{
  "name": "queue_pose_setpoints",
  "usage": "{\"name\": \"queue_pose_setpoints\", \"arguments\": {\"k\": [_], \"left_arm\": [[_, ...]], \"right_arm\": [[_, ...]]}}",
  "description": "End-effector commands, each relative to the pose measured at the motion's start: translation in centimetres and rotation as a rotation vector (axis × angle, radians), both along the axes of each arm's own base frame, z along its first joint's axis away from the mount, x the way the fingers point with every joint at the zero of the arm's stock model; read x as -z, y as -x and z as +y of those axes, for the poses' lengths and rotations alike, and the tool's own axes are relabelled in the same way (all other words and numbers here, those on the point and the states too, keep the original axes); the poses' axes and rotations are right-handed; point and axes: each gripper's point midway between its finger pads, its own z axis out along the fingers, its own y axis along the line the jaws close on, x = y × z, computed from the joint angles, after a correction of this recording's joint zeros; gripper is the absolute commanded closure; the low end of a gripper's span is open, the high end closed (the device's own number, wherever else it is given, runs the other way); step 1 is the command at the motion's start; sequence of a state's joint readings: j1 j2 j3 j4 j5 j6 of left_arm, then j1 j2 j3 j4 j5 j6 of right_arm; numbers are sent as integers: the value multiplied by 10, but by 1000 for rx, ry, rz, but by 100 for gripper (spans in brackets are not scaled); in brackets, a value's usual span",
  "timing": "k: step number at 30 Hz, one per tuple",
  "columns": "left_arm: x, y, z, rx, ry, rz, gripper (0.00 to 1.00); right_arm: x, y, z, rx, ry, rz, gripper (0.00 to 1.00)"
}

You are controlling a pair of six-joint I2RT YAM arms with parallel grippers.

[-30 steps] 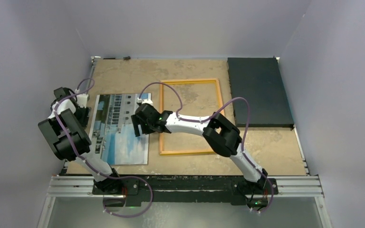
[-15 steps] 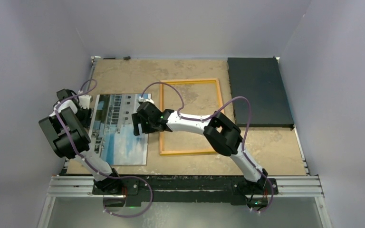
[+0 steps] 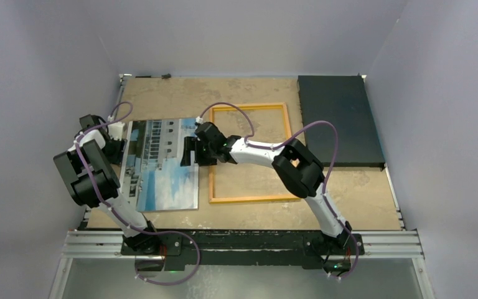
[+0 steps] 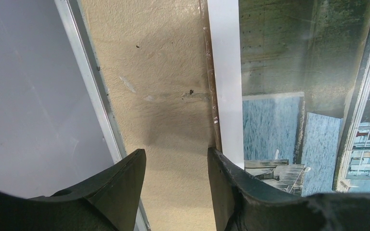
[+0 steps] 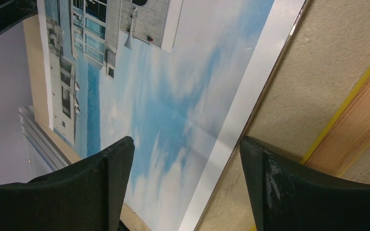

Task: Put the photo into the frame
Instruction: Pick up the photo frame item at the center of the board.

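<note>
Finding the photo (image 3: 162, 168) flat and face up on the table (image 3: 174, 93), just left of the frame (image 3: 249, 200), with a strip of bare table between. Hovering over the photo's right white margin with the right gripper (image 5: 185, 142), jaws spread wide, gripping nothing. Sitting low at the photo's left edge with the left gripper (image 4: 176, 154), jaws parted, one finger (image 4: 226, 192) against the white margin, only bare table in the gap.
</note>
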State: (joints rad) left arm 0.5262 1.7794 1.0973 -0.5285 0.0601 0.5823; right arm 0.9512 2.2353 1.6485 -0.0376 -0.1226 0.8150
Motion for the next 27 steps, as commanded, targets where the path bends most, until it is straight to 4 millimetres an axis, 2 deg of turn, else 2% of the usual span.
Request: {"name": "queue_pose_setpoints", "arguments": {"k": [1,6,13,20,27], "left_arm": [[38,30,-52,14,211,109,50],[42,32,-53,15,213,114,51],[41,33,-54,19,215,112,51],[39,33,-56,24,221,110,52],[40,34,-58,26,229,109,52]], "right_arm": [[-64,12,21,-60,-169,-44,18],[-89,15,23,-84,-237,-78,18],[-111,28,24,-140,-321,-93,19],[-150,51,36,-278,-553,-114,18],[-124,68,46,-340,-654,27,15]]}}
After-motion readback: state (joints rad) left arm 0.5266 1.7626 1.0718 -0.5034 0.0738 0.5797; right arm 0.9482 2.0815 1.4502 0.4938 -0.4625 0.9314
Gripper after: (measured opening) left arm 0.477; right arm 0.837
